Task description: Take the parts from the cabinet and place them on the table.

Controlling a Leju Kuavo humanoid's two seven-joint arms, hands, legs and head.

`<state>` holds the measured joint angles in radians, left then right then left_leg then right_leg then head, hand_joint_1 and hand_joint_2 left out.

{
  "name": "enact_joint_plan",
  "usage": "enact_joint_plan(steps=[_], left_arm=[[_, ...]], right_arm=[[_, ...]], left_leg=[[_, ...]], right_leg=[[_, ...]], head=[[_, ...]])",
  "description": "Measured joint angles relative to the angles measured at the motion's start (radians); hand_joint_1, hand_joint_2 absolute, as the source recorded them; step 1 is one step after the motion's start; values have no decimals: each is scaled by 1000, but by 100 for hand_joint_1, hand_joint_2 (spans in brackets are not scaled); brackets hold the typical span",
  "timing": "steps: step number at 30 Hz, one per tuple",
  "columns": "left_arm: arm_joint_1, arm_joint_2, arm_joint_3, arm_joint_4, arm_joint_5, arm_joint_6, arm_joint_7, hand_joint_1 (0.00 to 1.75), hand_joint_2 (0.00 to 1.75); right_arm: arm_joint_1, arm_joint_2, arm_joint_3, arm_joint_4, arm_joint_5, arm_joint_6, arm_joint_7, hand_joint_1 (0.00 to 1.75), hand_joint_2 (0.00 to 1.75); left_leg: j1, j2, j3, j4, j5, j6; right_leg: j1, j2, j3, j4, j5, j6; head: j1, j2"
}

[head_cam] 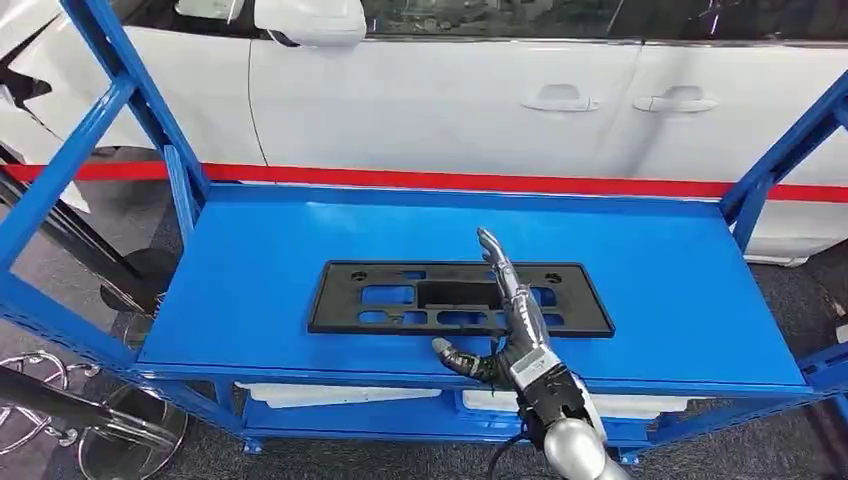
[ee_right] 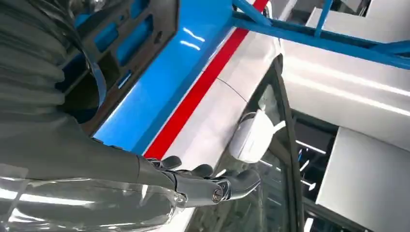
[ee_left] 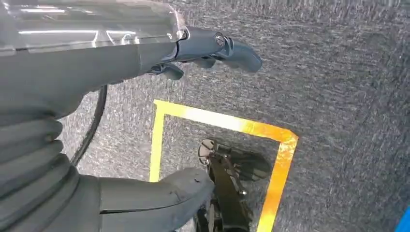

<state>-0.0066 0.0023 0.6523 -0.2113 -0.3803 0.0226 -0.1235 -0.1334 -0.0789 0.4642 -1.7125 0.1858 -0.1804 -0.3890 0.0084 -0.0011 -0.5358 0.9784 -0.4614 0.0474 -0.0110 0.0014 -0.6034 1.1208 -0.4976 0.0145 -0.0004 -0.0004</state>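
Note:
A flat black plastic frame part (head_cam: 400, 297) with several cut-outs lies on the blue top shelf (head_cam: 660, 290) of the cabinet. My right hand (head_cam: 512, 325) reaches over the right half of the part, fingers stretched straight toward the back and thumb spread out near the part's front edge. It holds nothing, and I cannot tell whether it touches the part. The right wrist view shows the same part (ee_right: 145, 29) beside my right hand (ee_right: 193, 181). My left hand (ee_left: 96, 67) hangs over the grey floor with fingers apart and nothing in it.
Blue uprights (head_cam: 185, 190) frame the shelf on both sides. A white car (head_cam: 450, 90) and a red stripe (head_cam: 480, 182) stand right behind the cabinet. White parts (head_cam: 330, 395) lie on the lower shelf. Yellow floor tape (ee_left: 227, 124) marks a square under my left hand.

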Motion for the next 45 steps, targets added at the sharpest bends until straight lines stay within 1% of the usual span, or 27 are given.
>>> enact_joint_plan(steps=[1, 2, 5, 7, 8, 10, 11, 12, 13, 16, 17, 21, 22, 23, 25, 27, 28, 29, 31, 32, 36, 38, 39, 41, 42, 43, 45], left_arm=[[0, 0, 0, 0, -1, -5, -7, 0, 175], [-1, 0, 0, 0, -3, -8, -10, 0, 175], [-5, 0, 0, 0, -6, -13, -20, 0, 175], [-5, 1, 0, 0, -8, -15, -21, 0, 175], [-4, 1, 0, 0, -9, -17, -21, 0, 175], [-6, 4, 0, 0, -18, -20, -21, 0, 175], [-6, 4, 0, 0, -21, -21, -21, 0, 175], [-4, 5, 0, 0, -25, -23, -21, 0, 175], [-3, 5, 0, 0, -28, -23, -21, 0, 175], [-4, 7, 0, 0, -31, -24, -21, 0, 175], [-5, 7, 0, 0, -32, -25, -20, 0, 175], [-5, 10, 0, 0, -40, -29, -21, 0, 175], [-6, 10, 0, 0, -42, -29, -21, 0, 175], [-6, 10, 0, 0, -43, -30, -21, 0, 175], [-7, 10, 0, 0, -51, -30, -21, 0, 175], [-7, 10, 0, 0, -55, -30, -21, 0, 175], [-7, 10, 0, 0, -59, -30, -21, 0, 175], [-7, 10, 0, 0, -60, -30, -21, 0, 175], [-8, 9, 0, 0, -66, -30, -21, 0, 175], [-9, 9, 0, 0, -71, -30, -21, 0, 175], [-14, 8, 0, 0, -89, -29, -21, 0, 175], [-16, 8, 0, 0, -92, -29, -21, 0, 175], [-16, 7, 0, 0, -92, -29, -21, 0, 175], [-15, 8, 0, 0, -93, -28, -21, 0, 175], [-14, 8, 1, 0, -96, -28, -21, 0, 175], [-13, 8, 1, 0, -100, -28, -21, 0, 175], [-13, 8, 1, 0, -106, -28, -21, 0, 175]], right_arm=[[-13, -15, 8, 5, 72, -5, 46, 0, 175], [-26, -21, 15, 12, 112, -7, 65, 0, 175], [-33, -45, 31, 47, 201, -17, 82, 0, 175], [-49, -52, 38, 71, 226, -16, 86, 0, 175], [-61, -56, 47, 83, 258, -16, 98, 0, 175], [-77, -65, 66, 113, 361, -19, 134, 0, 175], [-82, -71, 76, 131, 405, -20, 145, 0, 175], [-86, -76, 89, 153, 444, -19, 152, 0, 175], [-88, -81, 100, 171, 466, -19, 156, 0, 175], [-103, -90, 114, 198, 484, -18, 156, 0, 175], [-110, -94, 119, 208, 492, -8, 159, 0, 175], [-143, -121, 158, 245, 533, 44, 175, 0, 175], [-147, -128, 165, 252, 542, 46, 175, 0, 175], [-156, -135, 172, 259, 557, 45, 177, 0, 175], [-181, -137, 197, 280, 596, 30, 194, 0, 175], [-183, -137, 216, 295, 640, 7, 217, 0, 175], [-185, -137, 232, 306, 674, -6, 235, 0, 175], [-189, -131, 245, 314, 702, -16, 253, 0, 175], [-206, -111, 266, 334, 768, -59, 296, 0, 175], [-216, -100, 275, 347, 803, -85, 319, 0, 175], [-241, -25, 323, 415, 902, -160, 383, 0, 175], [-249, -2, 335, 434, 910, -164, 390, 0, 175], [-255, 7, 340, 441, 912, -166, 392, 0, 175], [-259, 21, 348, 459, 916, -174, 393, 0, 175], [-258, 27, 353, 469, 916, -182, 394, 0, 175], [-259, 37, 356, 479, 916, -189, 395, 0, 175], [-262, 63, 359, 500, 916, -206, 395, 0, 175]], left_leg=[[-1, 0, 2, 0, -2, -2], [-8, 1, -2, 2, -3, -6], [-5, 1, -8, 5, 0, -18], [-4, -1, -13, 20, -17, -31], [-4, 0, -25, 50, -40, -37], [1, 0, -105, 226, -129, -45], [2, 0, -140, 298, -153, -48], [4, 0, -159, 335, -154, -51], [6, 0, -152, 318, -130, -52], [14, 1, -33, 64, 5, -53], [11, -1, -15, 28, -10, -52], [3, -4, -12, 7, 3, -26], [8, -3, -8, -4, 11, -15], [10, -3, -9, -7, 14, -9], [8, 0, -11, -8, 17, -2], [7, 0, -13, -8, 17, -1], [7, -1, -13, -8, 17, -1], [7, -1, -12, -7, 17, -1], [8, -3, -11, -2, 14, -5], [7, -2, -12, 0, 12, -10], [4, -1, -17, 3, 12, -39], [9, -2, -27, 28, -13, -48], [9, -2, -48, 76, -46, -51], [10, -2, -123, 245, -126, -59], [10, -2, -156, 313, -145, -61], [10, -2, -164, 327, -138, -61], [11, -1, -120, 229, -65, -60]], right_leg=[[2, -1, 51, -105, 37, -10], [8, -2, 61, -128, 20, -13], [12, -1, 52, -126, 26, -15], [-1, -5, 56, -140, 35, -28], [-1, -2, 56, -141, 37, -32], [0, -5, 54, -140, 37, -38], [0, -6, 53, -139, 37, -38], [0, -6, 53, -137, 36, -38], [-1, -6, 54, -136, 36, -38], [-7, -4, 56, -127, 29, -27], [-3, -4, 55, -126, 27, -20], [-2, -2, 56, -141, 40, 4], [-3, -1, 57, -142, 37, 8], [-5, -2, 48, -117, 13, 11], [-4, -1, -25, 46, -80, 17], [-5, -1, -90, 188, -125, 20], [-5, -1, -92, 190, -113, 19], [-7, -2, -71, 144, -78, 18], [-10, -2, 21, -40, 13, 14], [-10, -2, 59, -117, 31, 8], [5, 2, 54, -125, 24, -12], [-5, -1, 58, -137, 33, -26], [-5, -2, 56, -137, 32, -33], [-1, -5, 56, -136, 31, -37], [0, -6, 55, -134, 30, -38], [0, -6, 54, -132, 29, -40], [0, -3, 56, -127, 24, -41]], head=[[0, 0], [0, 0], [0, 0], [0, 0], [0, 0], [0, 0], [0, 0], [0, 0], [0, 0], [0, 0], [0, 0], [0, 0], [0, 0], [0, 0], [1, 0], [1, 0], [1, 0], [0, 0], [0, 0], [0, 0], [0, 0], [0, 0], [0, 0], [0, 0], [0, 0], [0, 0], [0, 0]])
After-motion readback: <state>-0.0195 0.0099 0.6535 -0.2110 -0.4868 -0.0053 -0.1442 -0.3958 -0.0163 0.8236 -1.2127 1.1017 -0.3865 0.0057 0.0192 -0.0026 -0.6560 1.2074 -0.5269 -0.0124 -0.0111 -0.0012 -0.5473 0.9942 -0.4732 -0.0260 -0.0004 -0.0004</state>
